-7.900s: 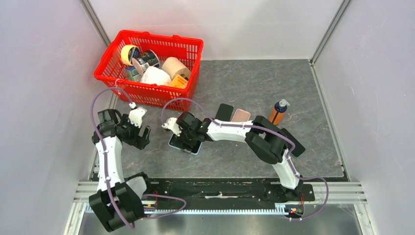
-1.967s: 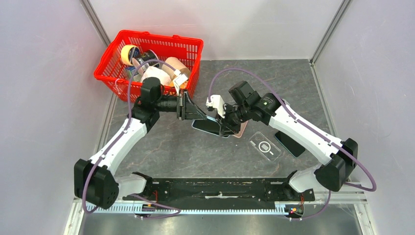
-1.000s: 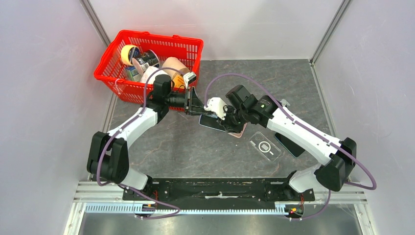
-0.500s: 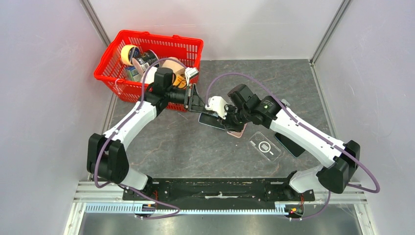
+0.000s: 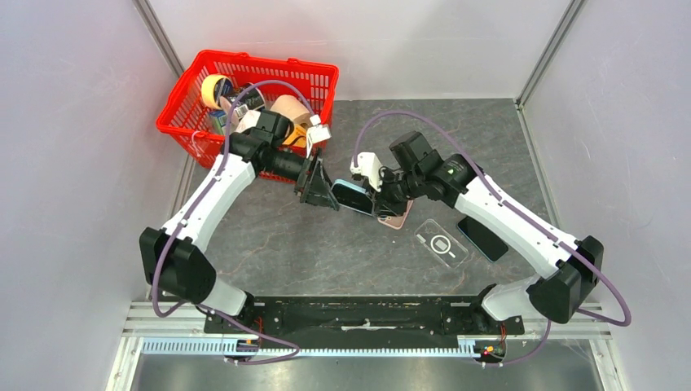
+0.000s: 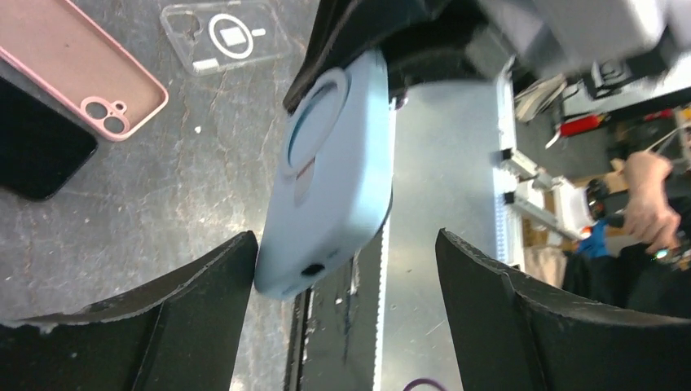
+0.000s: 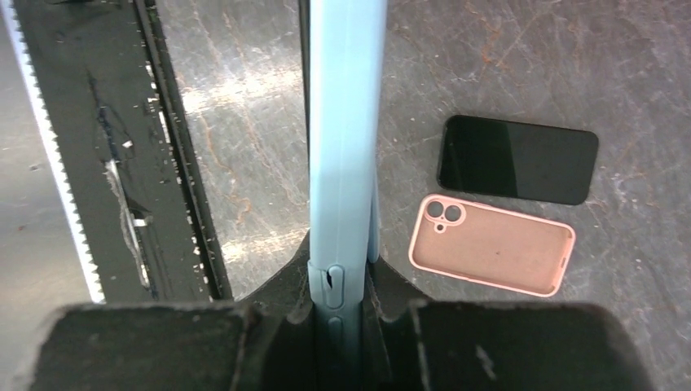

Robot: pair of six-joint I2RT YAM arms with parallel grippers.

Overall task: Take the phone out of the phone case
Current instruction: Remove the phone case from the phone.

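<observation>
A light blue phone case [image 5: 352,195] hangs on edge above the table's middle, with my right gripper [image 5: 381,200] shut on it. The right wrist view shows the case [image 7: 342,122] edge-on, its side buttons clamped in my right gripper [image 7: 342,273]. The phone is inside; from above its dark face shows, framed by the case's rim. My left gripper [image 5: 323,194] stands open at the case's free end. In the left wrist view the case [image 6: 334,163] reaches into my left gripper [image 6: 346,240], its corner against the left finger [image 6: 204,293] and the right finger well apart from it.
An empty pink case [image 5: 397,217] lies just under the right gripper, also seen as the pink case [image 7: 491,244]. A clear case [image 5: 441,243] and a bare black phone [image 5: 483,238] lie to the right. A red basket [image 5: 269,62] of several items stands at the back left.
My left gripper has opened wide, letting go of the case's end, and risen. The right gripper still holds the case, now turned more on edge.
</observation>
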